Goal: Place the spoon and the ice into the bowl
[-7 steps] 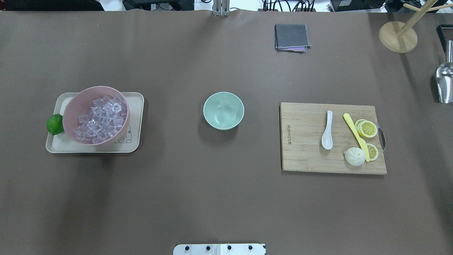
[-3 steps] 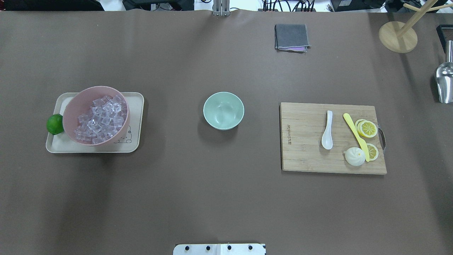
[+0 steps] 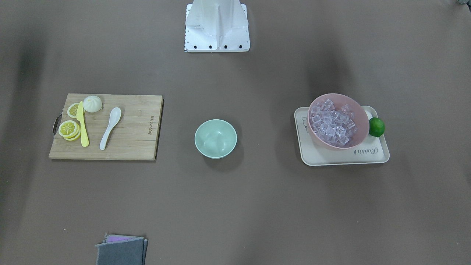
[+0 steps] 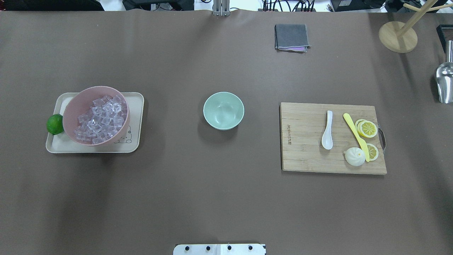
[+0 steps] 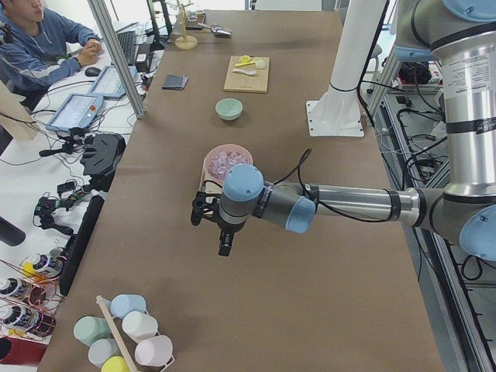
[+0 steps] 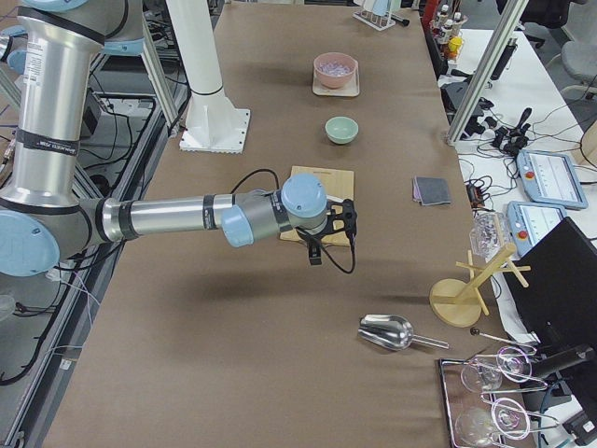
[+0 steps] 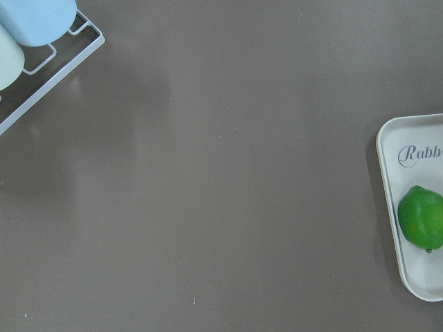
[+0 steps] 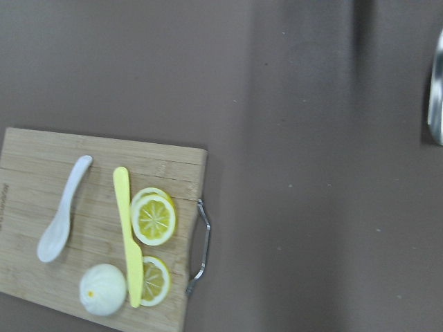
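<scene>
Nothing done yet. Bowl (image 4: 223, 110) empty, mid-counter, well away from every edge. Spoon (image 4: 327, 131) flat on cutting board (image 4: 302, 148) toward the counter's right edge. Ice (image 4: 101, 118) all heaped in pink bowl (image 4: 75, 105) near the left edge. Left tool (image 5: 220, 234) and right tool (image 6: 320, 250) hover apart from everything; wide or narrow, cannot tell. Both transfers remain.

My left arm (image 5: 353, 205) and right arm (image 6: 159, 217) are silver tubes with pale blue caps (image 5: 242, 183) at the bends. A black cable (image 5: 299, 165) loops to my black left gripper (image 5: 213, 229). Dark screws (image 3: 210, 47) line my white base plate (image 3: 197, 38).
</scene>
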